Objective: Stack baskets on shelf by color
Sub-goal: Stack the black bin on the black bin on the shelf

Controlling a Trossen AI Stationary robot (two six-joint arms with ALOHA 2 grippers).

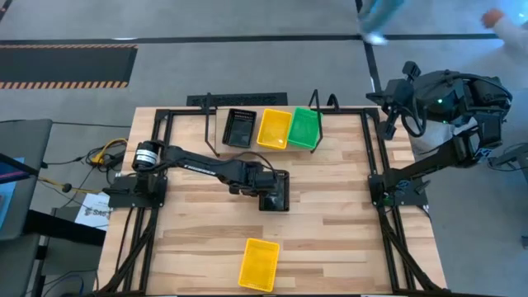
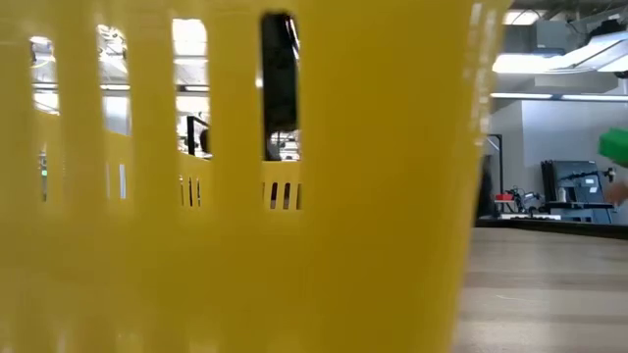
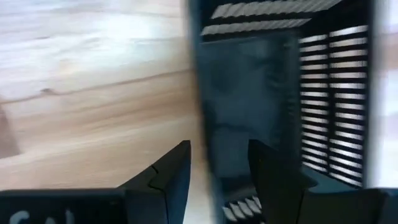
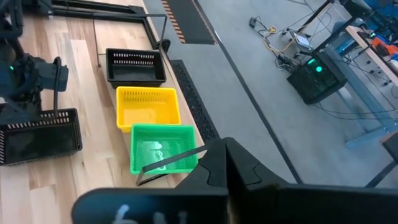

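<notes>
Straddling one wall of black basket [image 1: 275, 196] mid-table with left gripper [image 3: 214, 177] fingers spread, right gripper [image 4: 227, 163] pressed together, parked off the table's far right corner.

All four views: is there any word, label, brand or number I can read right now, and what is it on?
None can be read in full.
White lettering on the left arm: too small to read.
Print on the white paper sheet beside the pale wood table: too small to read.
White marks on the left gripper housing: cut off, unreadable.
White marks on the right gripper housing: cut off, unreadable.
</notes>
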